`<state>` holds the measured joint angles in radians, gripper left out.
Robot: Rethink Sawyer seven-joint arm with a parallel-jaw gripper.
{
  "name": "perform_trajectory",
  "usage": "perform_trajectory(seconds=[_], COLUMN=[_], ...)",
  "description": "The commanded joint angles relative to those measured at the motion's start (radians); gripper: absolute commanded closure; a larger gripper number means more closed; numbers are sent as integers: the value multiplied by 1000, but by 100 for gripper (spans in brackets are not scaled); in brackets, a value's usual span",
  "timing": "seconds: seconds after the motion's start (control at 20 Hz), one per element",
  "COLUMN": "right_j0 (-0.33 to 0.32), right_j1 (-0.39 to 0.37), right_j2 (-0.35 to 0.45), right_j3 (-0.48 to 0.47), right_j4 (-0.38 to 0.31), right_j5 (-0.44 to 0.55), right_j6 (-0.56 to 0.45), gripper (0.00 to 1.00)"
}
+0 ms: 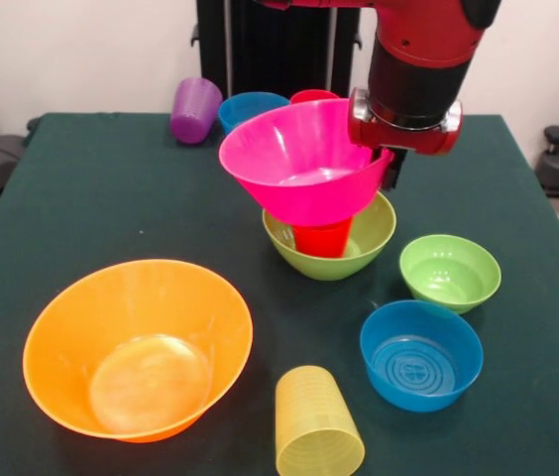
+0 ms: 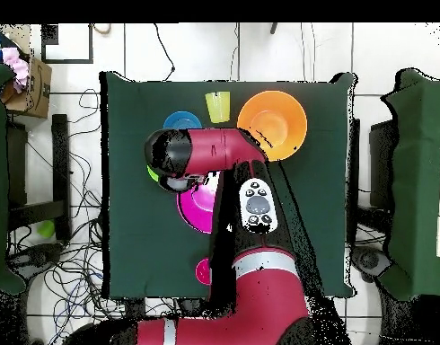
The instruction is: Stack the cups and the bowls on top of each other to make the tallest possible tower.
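My end effector (image 1: 387, 167) holds the rim of the hot pink bowl (image 1: 299, 159). That bowl tilts over the bright red cup (image 1: 323, 238), which stands in the medium lime green bowl (image 1: 331, 260) mid-worktop (image 1: 111, 198).

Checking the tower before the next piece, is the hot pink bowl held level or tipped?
Tipped. The hot pink bowl is held by my gripper over the bright red cup, rim lower on the picture's left, higher beside the arm.

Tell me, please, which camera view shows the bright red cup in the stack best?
The front view: the bright red cup stands inside the medium lime green bowl, under the tilted hot pink bowl. In the overhead view the hot pink bowl and the arm hide it.
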<state>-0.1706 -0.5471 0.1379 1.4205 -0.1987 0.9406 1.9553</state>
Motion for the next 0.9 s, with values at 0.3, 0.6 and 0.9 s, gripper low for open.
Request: perform_trajectory(seconds=[0.3,0.6,0.9], right_j0=[11,28,67], right_j1=[60,76,99], right_j2=[85,81,50], right_j3=[7,6,-3], right_j4=[-125,-135,-144], right_j5=[-37,-62,-98], right_j6=[-133,-83,-4], gripper=[100,100,100])
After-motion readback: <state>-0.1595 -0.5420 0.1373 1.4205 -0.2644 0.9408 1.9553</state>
